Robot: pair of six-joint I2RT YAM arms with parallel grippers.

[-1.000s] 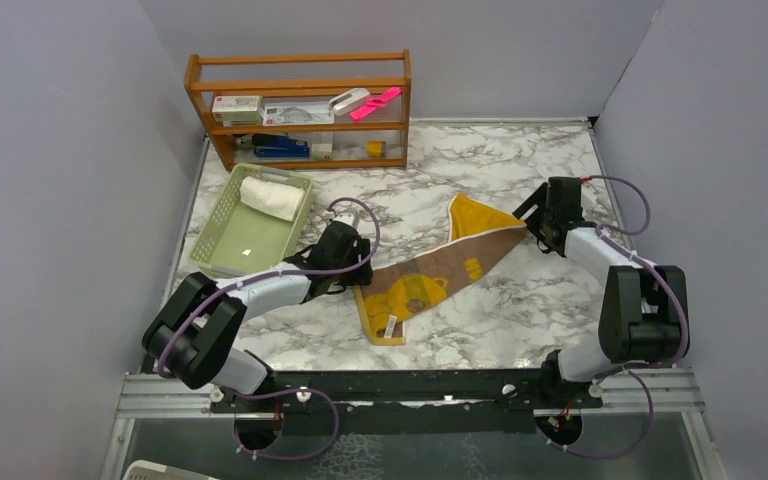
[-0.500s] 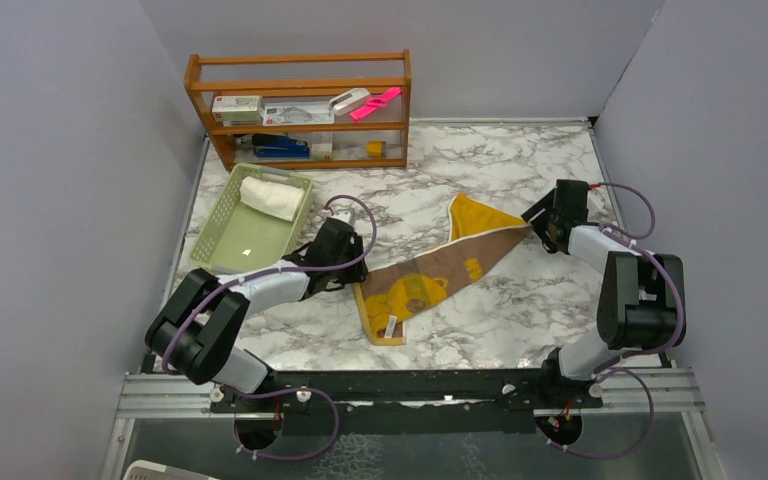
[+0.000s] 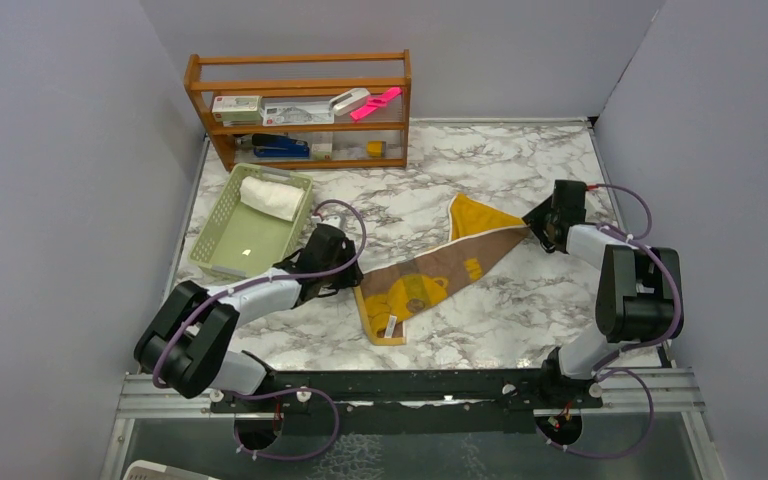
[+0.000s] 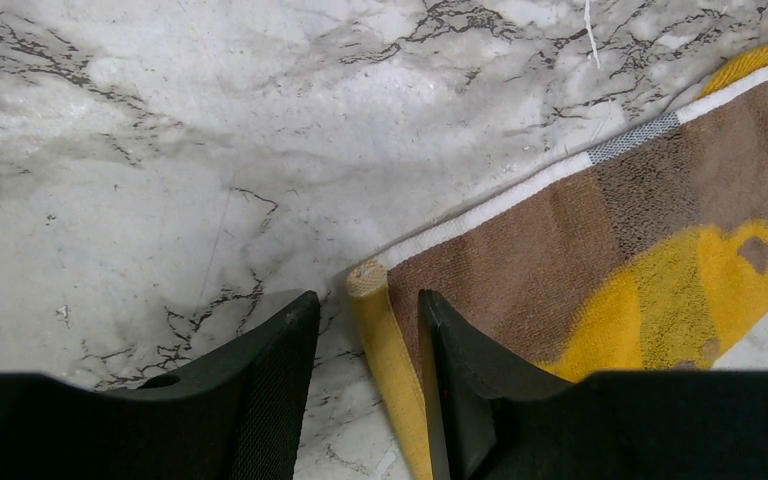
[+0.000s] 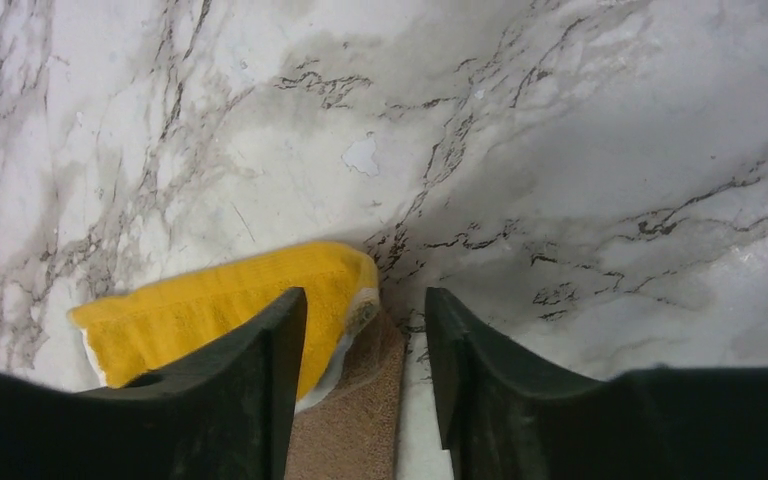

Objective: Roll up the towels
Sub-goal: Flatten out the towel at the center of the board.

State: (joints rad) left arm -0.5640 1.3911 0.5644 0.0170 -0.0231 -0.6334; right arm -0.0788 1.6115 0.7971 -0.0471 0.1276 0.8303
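Note:
The mustard-yellow and brown towel lies flat in a diagonal strip on the marble table, with its yellow far corner folded over. My left gripper is open at the towel's near left corner. In the left wrist view its fingers straddle the yellow hem. My right gripper is open at the far right corner. In the right wrist view the yellow and brown corner sits between its fingers. The white towel lies rolled in the green basket.
A wooden shelf with small boxes, a stapler and pink items stands at the back left. The green basket sits just behind my left arm. Grey walls close in both sides.
My left gripper has slid a little to the left, back toward the towel's corner edge. My right gripper has shifted slightly toward the far right. The towel has not moved.

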